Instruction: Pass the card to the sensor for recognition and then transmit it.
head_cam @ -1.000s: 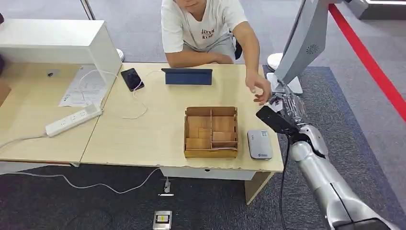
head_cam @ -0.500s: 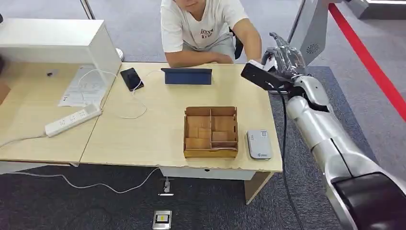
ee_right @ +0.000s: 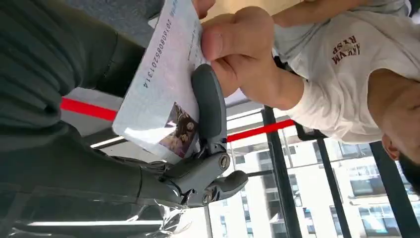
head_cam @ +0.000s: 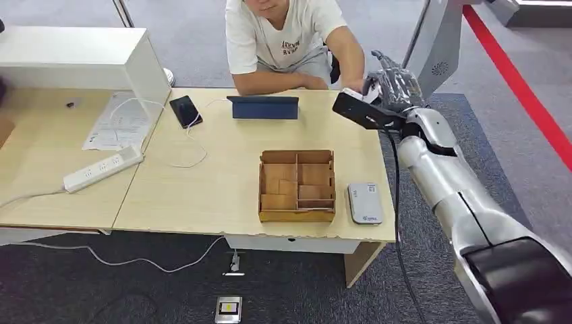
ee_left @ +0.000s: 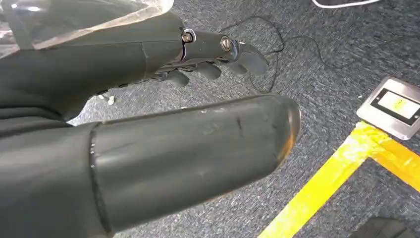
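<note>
While person's hand [ee_right: 237, 54] grips card [ee_right: 163, 84], right hand [ee_right: 198, 148] holds it.

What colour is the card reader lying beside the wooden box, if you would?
Light grey card reader, best seen in the head view.

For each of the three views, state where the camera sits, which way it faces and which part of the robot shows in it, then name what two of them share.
Head view: high on the robot, facing forward and down at the table, the card reader and the seated person; the right arm rises to the right hand.
Left wrist view: behind the left hand, facing the carpet floor.
Right wrist view: behind the right hand, facing the card and the person's hand.
Shared: head and right wrist views both show the person and the right hand.
</note>
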Robot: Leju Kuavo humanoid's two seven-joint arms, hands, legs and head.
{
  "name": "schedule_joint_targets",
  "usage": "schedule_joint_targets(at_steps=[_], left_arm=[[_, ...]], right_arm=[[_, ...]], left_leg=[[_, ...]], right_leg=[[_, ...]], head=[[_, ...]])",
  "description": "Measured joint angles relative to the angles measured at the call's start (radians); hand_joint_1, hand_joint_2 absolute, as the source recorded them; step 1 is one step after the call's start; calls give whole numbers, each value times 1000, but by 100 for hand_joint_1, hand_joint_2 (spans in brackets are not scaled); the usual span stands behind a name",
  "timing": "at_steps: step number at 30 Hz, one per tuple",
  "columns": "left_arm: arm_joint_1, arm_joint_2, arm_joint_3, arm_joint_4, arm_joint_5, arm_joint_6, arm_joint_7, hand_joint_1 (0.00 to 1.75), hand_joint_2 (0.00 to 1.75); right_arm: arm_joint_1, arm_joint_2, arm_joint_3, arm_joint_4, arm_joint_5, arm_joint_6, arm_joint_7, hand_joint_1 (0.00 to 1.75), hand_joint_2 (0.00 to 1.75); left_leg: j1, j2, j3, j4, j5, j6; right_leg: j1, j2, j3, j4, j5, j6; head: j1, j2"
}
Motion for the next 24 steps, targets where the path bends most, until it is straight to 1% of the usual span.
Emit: schedule_joint_targets(at_steps=[3,4,17,18,19,21,22,24], left_arm=[[0,0,0,0,0,-1,0,0,0],[0,0,0,0,0,-1,0,0,0],[0,5,-1,0,0,-9,2,0,0],[0,5,-1,0,0,-9,2,0,0],[0,5,-1,0,0,-9,2,0,0],[0,5,-1,0,0,-9,2,0,0],[0,5,-1,0,0,-9,2,0,0],[0,5,-1,0,0,-9,2,0,0]], right_arm=[[1,0,5,10,0,0,0,175,175],[2,0,7,14,0,0,0,150,175],[12,6,22,40,-6,6,4,150,175],[12,6,22,42,-6,6,4,5,175],[12,6,23,42,-6,6,4,0,175],[12,6,24,42,-7,6,4,0,175],[12,7,26,42,-8,6,4,0,0],[11,9,27,42,-6,4,5,0,0]], left_leg=[[0,0,-1,0,0,0],[0,0,-1,0,0,0],[0,0,-10,0,0,0],[0,0,-10,0,0,0],[0,0,-10,0,0,0],[0,0,-10,0,0,0],[0,0,-9,0,0,0],[0,0,-9,0,0,0]], right_leg=[[0,0,-1,0,0,0],[0,0,-1,0,0,0],[0,0,-10,1,0,0],[0,0,-10,1,0,0],[0,0,-10,1,0,0],[0,0,-10,1,0,0],[0,0,-10,1,0,0],[0,0,-9,1,0,0]], head=[[0,0],[0,0],[0,0],[0,0],[0,0],[0,0],[0,0],[0,0]])
